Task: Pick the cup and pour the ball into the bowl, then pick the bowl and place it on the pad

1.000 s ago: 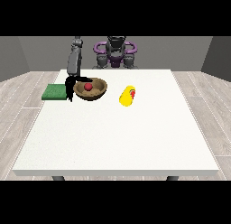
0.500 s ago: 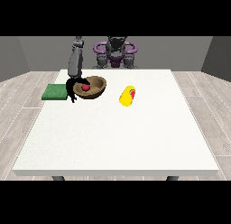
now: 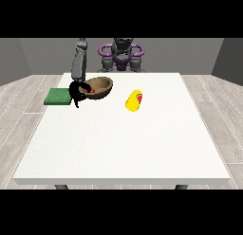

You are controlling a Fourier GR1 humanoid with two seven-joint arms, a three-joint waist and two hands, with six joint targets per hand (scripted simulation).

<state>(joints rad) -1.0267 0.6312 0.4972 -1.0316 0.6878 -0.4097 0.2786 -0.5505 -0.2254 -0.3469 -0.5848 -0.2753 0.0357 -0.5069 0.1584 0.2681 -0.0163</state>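
1. At the left edge of the white table (image 3: 118, 149), toward the far corner, a green pad (image 3: 57, 96) lies flat and bare, awaiting the bowl.

2. Just right of the pad, the hand at the view's left (image 3: 76, 91) grips the near-left rim of the brown bowl (image 3: 99, 86), its fingers curled over the lip. The bowl appears tilted, its right side raised, and something red, likely the ball (image 3: 92, 89), sits inside against the hand. Whether the bowl's base touches the table cannot be told.

3. Further right, near the middle of the far half of the table, the yellow cup (image 3: 134, 100) lies on its side, a red mark at its mouth, well apart from the bowl.

4. The other hand does not show; only the robot's torso (image 3: 121, 56) stands behind the far edge.

5. The pour looks done, and the carry to the pad appears under way. The risk from here: a bowl held by one rim can tip further and let the ball roll out, or swing and land half off the pad if it is set down askew.
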